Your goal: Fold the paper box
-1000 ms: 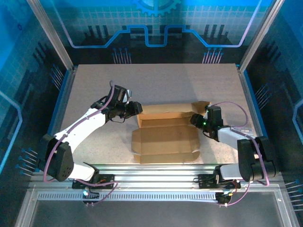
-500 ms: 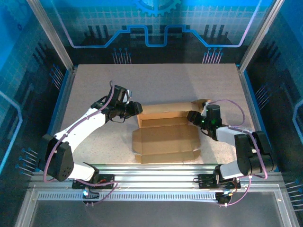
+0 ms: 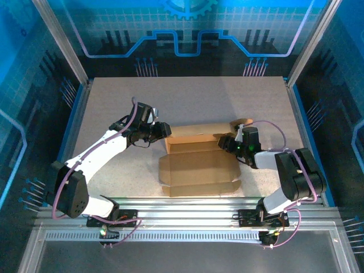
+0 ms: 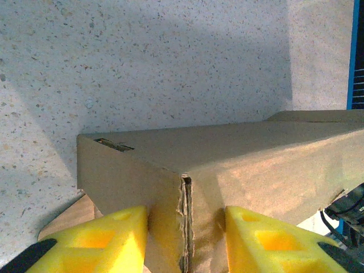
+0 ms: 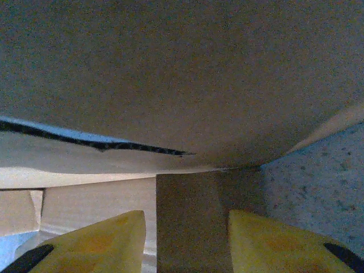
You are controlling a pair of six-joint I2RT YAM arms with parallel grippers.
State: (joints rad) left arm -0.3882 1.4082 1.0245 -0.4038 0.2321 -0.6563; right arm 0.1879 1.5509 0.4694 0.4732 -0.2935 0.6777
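The paper box (image 3: 199,168) lies mid-table as brown cardboard, its flat panel towards me and a raised long wall (image 3: 196,132) behind it. My left gripper (image 3: 163,130) is shut on the wall's left end. In the left wrist view the yellow fingers (image 4: 116,239) press both sides of the doubled cardboard corner (image 4: 186,216). My right gripper (image 3: 226,142) is at the wall's right end. In the right wrist view a cardboard flap (image 5: 190,222) stands between its open jaws (image 5: 186,244): it touches the right finger, with a thin gap at the left finger (image 5: 96,244).
The speckled tabletop (image 3: 187,96) stretches behind the box. Metal frame posts (image 3: 301,51) and blue rails border both sides, and an aluminium rail (image 3: 187,205) runs along the near edge by the arm bases. An end flap (image 3: 242,122) sticks out past the right gripper.
My right gripper has slid left along the box's right end and narrowed slightly around the flap. The left gripper and the box's left end have not moved.
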